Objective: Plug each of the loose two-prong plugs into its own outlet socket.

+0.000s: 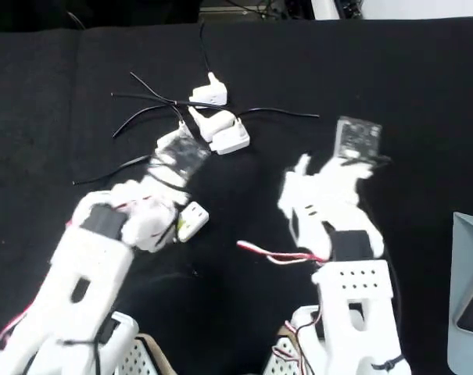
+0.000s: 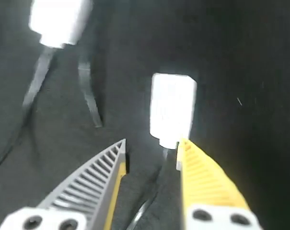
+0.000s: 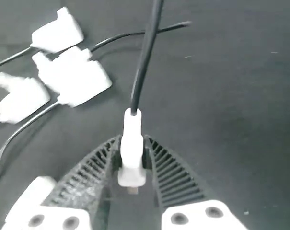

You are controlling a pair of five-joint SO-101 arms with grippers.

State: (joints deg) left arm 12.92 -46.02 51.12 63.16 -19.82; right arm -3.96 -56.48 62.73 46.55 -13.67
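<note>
We had the right claw (image 3: 132, 140) clamped on a white plug (image 3: 131, 160), black cord (image 3: 145, 57) running straight out ahead; the left claw (image 2: 152, 143) sat spread apart, second plug (image 2: 172, 108) just off its yellow fingertip (image 2: 184, 147).

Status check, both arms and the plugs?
Left gripper open, white piece just off its tips. Right gripper shut on plug, cord leading away. Cluster of white pieces lies beyond.

High view downward, wrist views close, sharing plugs (image 1: 230, 139)
</note>
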